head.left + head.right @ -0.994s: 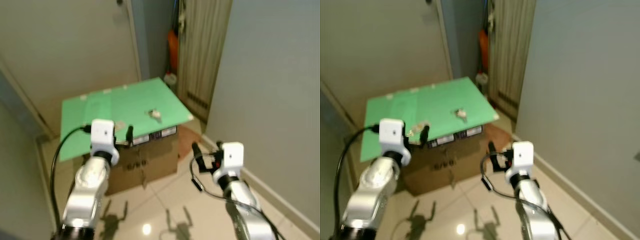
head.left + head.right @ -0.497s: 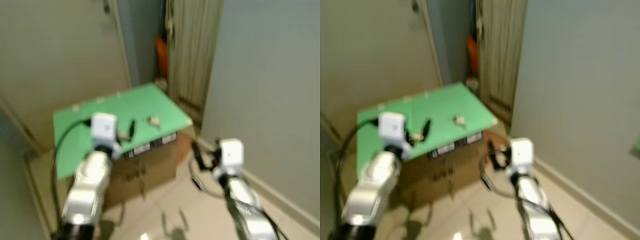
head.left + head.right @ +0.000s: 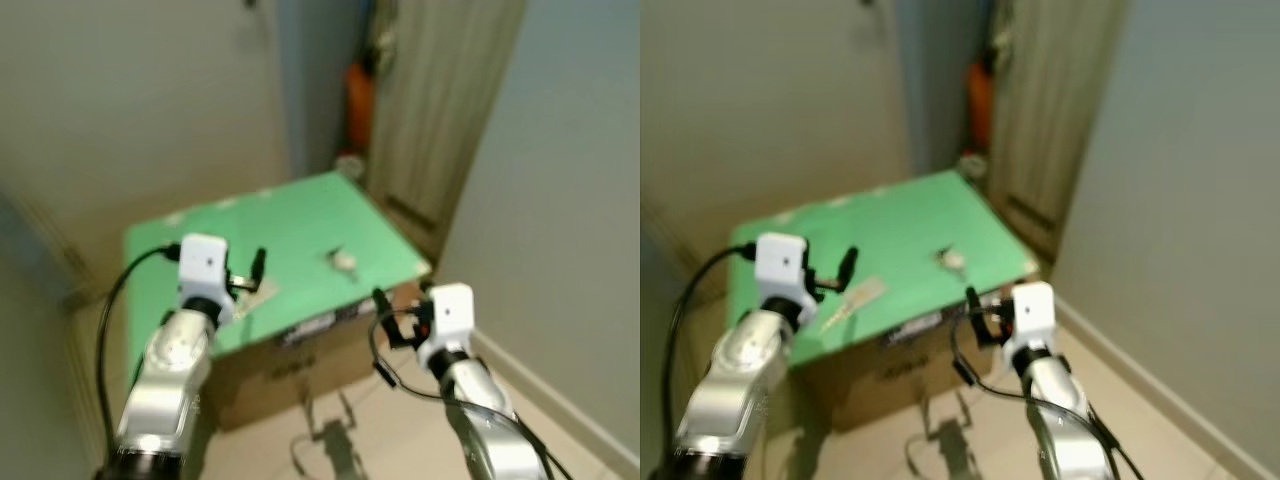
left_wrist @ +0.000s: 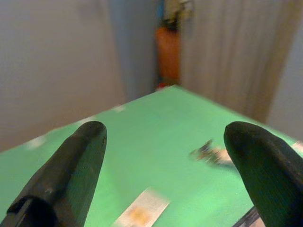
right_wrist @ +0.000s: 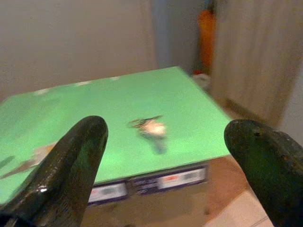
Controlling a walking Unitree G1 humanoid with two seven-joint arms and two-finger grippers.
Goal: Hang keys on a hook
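Note:
A small bunch of keys (image 3: 342,259) lies on the green sheet (image 3: 300,215) that tops a cardboard box. The keys (image 5: 150,126) sit near the sheet's right front part; they also show in the left wrist view as keys (image 4: 211,152). My left gripper (image 3: 257,268) is held over the sheet's front left part, open, with nothing between its fingers (image 4: 71,165). My right gripper (image 3: 382,305) hovers off the box's front right corner, open and empty, fingers (image 5: 71,161) pointing towards the keys.
The cardboard box (image 3: 300,360) stands on a tiled floor in a narrow corner. A pale card or strip (image 3: 258,291) lies on the sheet near the left gripper. An orange object (image 3: 358,95) and a slatted door (image 3: 440,110) stand behind; a grey wall (image 3: 570,180) runs along the right.
The whole picture has shifted and blurred, so the camera has moved; the box now sits a little more to the right. Both grippers hold about the same pose, still open.

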